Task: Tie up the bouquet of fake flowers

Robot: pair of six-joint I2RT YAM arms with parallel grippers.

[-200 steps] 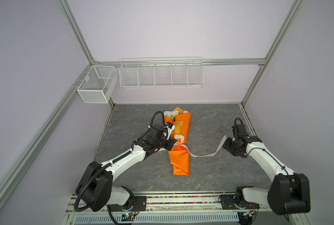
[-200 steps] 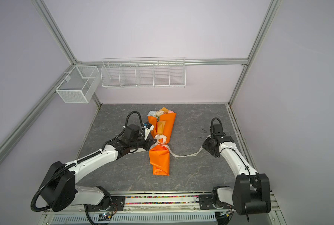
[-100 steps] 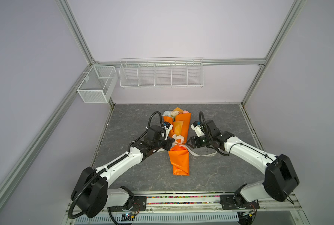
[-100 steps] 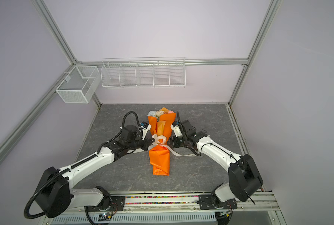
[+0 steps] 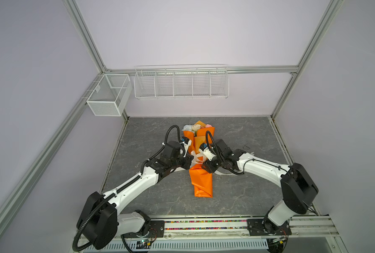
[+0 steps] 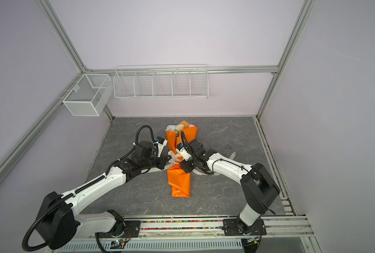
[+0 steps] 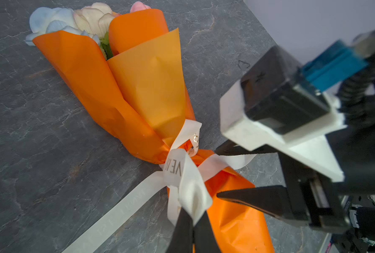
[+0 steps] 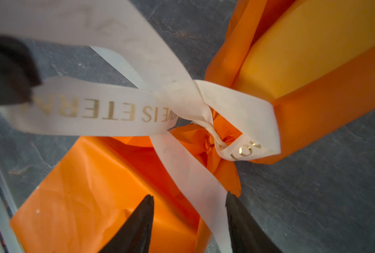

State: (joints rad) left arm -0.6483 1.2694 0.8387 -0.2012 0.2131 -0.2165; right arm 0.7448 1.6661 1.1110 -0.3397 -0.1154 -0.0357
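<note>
The orange-paper-wrapped bouquet of fake flowers (image 5: pixel 200 181) lies on the middle of the grey marbled table (image 5: pixel 248 131), heads toward its back edge; the left gripper (image 7: pixel 192 221) pinches the cream lettered ribbon (image 8: pixel 94 109) at its waist, the right gripper (image 8: pixel 188 195) straddling another strand, jaws parted.

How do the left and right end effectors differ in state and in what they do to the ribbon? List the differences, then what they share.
The left end effector is shut; the right end effector is open. The left pinches a fold of the ribbon; the right grips nothing, a strand merely passing between its jaws. Both are black and pointed, and both sit at the waist of the bouquet.
</note>
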